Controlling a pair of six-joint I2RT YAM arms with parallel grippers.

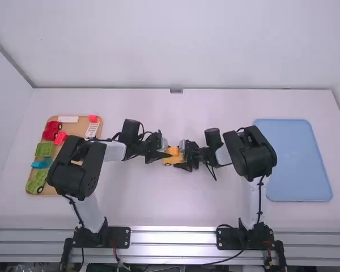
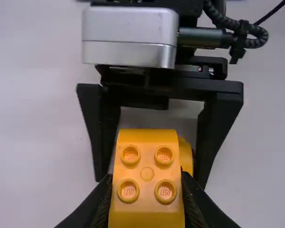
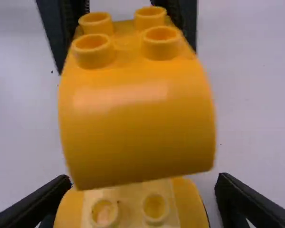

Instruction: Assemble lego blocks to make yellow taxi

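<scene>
Near the middle of the table, my left gripper [image 1: 163, 153] and right gripper [image 1: 185, 160] face each other around yellow pieces [image 1: 173, 156]. In the left wrist view, my left gripper [image 2: 147, 190] is shut on a yellow curved block [image 2: 147, 164] with four studs. The right gripper [image 2: 154, 137] stands beyond it, fingers apart. In the right wrist view, the curved block [image 3: 137, 128] hangs over a yellow base [image 3: 130, 209] with two studs showing; whether they touch I cannot tell. My right gripper [image 3: 142, 202] is open, one finger on each side of the base.
At the left lies a brown tray [image 1: 75, 129] with a red vehicle [image 1: 52, 130], green pieces [image 1: 44, 149], a blue piece [image 1: 42, 163] and other blocks. A blue tray [image 1: 294, 160] lies on the right. Both forearms stretch inward, low over the table.
</scene>
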